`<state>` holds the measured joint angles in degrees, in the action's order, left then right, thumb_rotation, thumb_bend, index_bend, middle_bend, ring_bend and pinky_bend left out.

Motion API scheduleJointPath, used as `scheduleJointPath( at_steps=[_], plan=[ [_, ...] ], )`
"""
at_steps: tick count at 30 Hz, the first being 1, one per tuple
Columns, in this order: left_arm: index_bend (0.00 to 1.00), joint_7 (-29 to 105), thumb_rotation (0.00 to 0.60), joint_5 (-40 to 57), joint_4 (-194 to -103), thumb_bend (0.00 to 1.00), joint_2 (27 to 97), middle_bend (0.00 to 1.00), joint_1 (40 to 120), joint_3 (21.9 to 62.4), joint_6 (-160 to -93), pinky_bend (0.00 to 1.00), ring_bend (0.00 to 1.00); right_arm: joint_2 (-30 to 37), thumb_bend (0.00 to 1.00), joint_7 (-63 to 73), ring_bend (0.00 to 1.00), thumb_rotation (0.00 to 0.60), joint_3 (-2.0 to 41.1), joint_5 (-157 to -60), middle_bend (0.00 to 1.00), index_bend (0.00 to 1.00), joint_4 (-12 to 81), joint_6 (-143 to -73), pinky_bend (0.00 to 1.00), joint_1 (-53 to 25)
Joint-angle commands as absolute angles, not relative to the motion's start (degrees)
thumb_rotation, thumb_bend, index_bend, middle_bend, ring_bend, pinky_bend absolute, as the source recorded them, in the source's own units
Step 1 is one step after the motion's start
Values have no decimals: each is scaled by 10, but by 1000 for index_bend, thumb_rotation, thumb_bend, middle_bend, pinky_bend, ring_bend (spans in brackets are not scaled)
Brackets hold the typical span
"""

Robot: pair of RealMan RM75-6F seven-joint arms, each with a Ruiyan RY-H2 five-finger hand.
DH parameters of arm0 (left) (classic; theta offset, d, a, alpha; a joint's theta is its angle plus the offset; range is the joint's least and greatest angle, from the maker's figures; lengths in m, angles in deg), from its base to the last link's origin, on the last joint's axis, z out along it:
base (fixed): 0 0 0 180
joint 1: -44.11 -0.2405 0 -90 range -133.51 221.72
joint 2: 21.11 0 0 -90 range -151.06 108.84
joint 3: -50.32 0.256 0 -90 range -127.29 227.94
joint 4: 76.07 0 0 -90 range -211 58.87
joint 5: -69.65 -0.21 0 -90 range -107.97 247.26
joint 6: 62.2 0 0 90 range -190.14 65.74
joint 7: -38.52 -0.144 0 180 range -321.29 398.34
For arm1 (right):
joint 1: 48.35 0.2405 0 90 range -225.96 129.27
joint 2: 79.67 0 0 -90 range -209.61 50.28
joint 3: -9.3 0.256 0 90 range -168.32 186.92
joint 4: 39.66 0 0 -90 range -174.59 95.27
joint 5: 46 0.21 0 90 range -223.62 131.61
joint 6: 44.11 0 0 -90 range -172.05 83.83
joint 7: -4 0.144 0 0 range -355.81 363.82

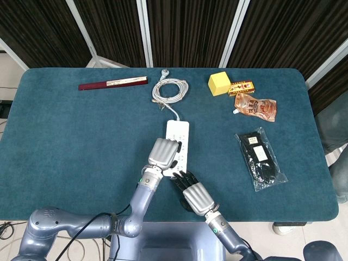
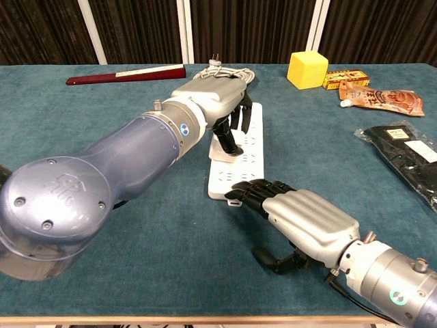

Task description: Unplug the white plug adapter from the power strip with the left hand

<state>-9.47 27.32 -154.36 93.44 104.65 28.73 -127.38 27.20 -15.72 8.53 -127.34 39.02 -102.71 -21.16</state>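
Dark slatted panels stand behind a teal felt table [image 1: 65,141]. At its middle lies the white power strip [image 1: 178,133], its cord coiled [image 1: 169,88] toward the far edge. Over the strip's near half the left hand [image 1: 163,153] curls its dark fingers [image 2: 226,140] down around the white plug adapter [image 2: 217,152], which sits in the strip, mostly hidden by the hand. At the strip's near end the right hand [image 2: 300,215] presses flat fingertips [image 2: 240,192] on the white body, holding nothing. Far right lie a black packet [image 1: 261,157], a snack pouch [image 1: 255,106] and a yellow block [image 1: 218,83]; far left, a maroon case [image 1: 112,83].
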Motion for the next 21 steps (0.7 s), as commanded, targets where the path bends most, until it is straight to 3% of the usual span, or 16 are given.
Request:
scheduleJointPath(
  at_steps=[1,11,21],
  plan=[
    [797,-94,600,273,-1547,362,932,830,1046,288,-1274,680,609,273,479,-157,38,600,85,-1273,128,95,390,-1027,65,-212],
    [800,-92,600,279,-1550,363,931,835,1045,293,-1272,695,618,276,478,-158,38,600,86,-1273,128,95,387,-1027,65,-212],
    [800,-84,600,273,-1573,363,913,835,1051,268,-1282,695,618,276,479,-159,38,600,86,-1272,128,95,388,-1027,65,-212]
  ],
)
